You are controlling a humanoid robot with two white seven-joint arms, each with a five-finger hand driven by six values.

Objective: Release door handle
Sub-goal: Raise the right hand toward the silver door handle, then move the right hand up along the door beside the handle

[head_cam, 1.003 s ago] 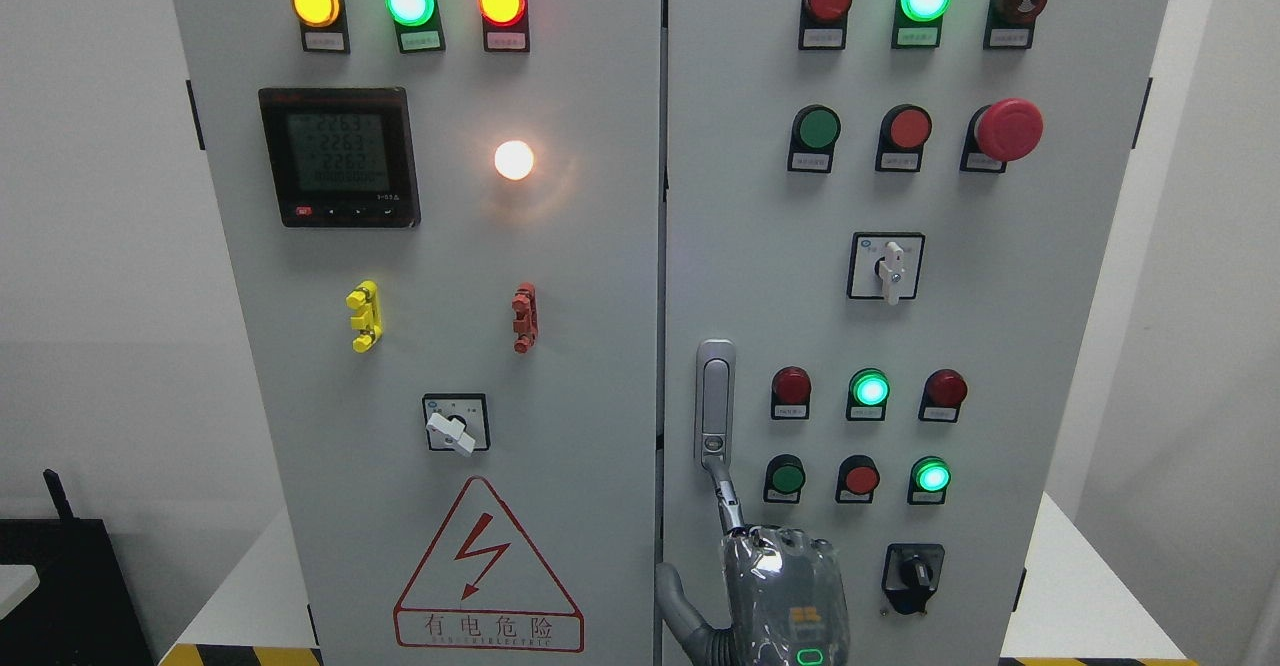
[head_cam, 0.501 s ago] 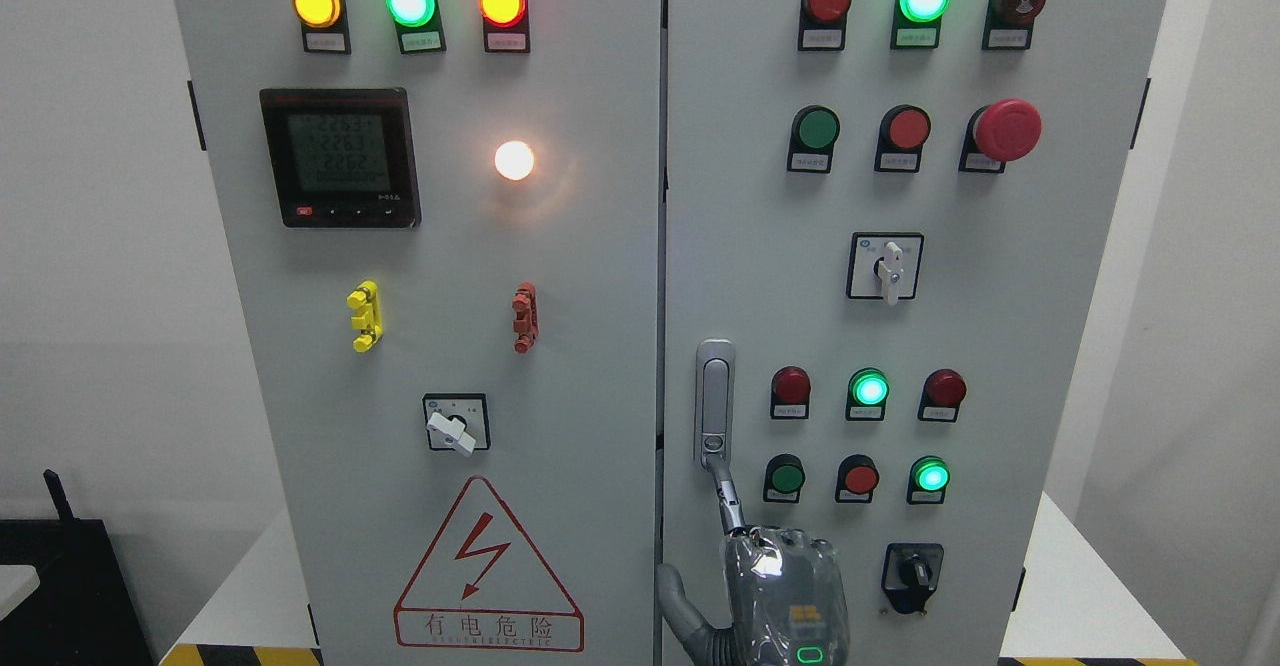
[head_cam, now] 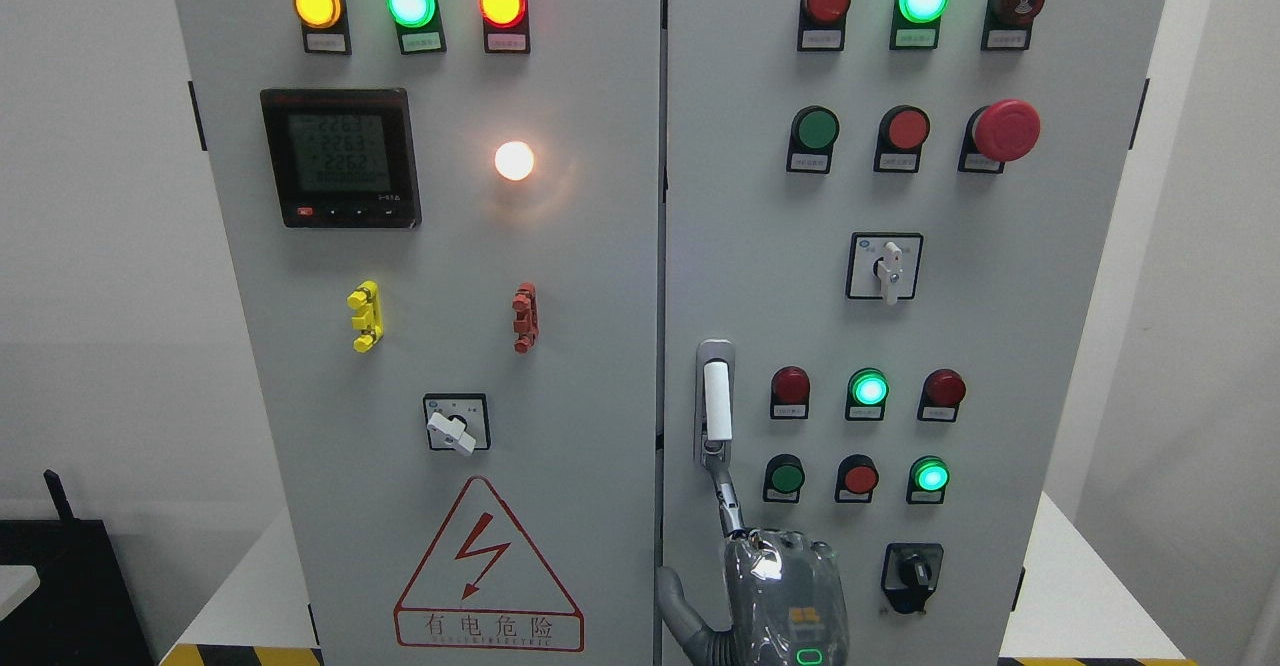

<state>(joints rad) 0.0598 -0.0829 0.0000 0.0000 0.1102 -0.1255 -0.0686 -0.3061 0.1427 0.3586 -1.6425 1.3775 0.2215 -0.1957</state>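
Note:
The silver door handle (head_cam: 715, 401) stands upright at the left edge of the right cabinet door (head_cam: 760, 246); its lever shows bright white. My right hand (head_cam: 785, 586), wrapped in clear plastic, comes up from the bottom edge just below it. The index finger (head_cam: 726, 496) is stretched upward, and its tip touches the handle's lower end near the lock. The thumb (head_cam: 672, 586) sticks out to the left over the seam between the doors. The hand does not grasp the handle. My left arm is out of view.
Around the handle the right door carries red and green buttons (head_cam: 868, 388), a white rotary switch (head_cam: 886, 266), a black selector (head_cam: 912, 574) and a red emergency button (head_cam: 1006, 130). On the left door are a meter (head_cam: 340, 156), lamps and a warning triangle (head_cam: 487, 571).
The handle's lever has turned from grey to bright white, as if sprung outward. My right hand has sunk slightly, its index tip still at the handle's lower end.

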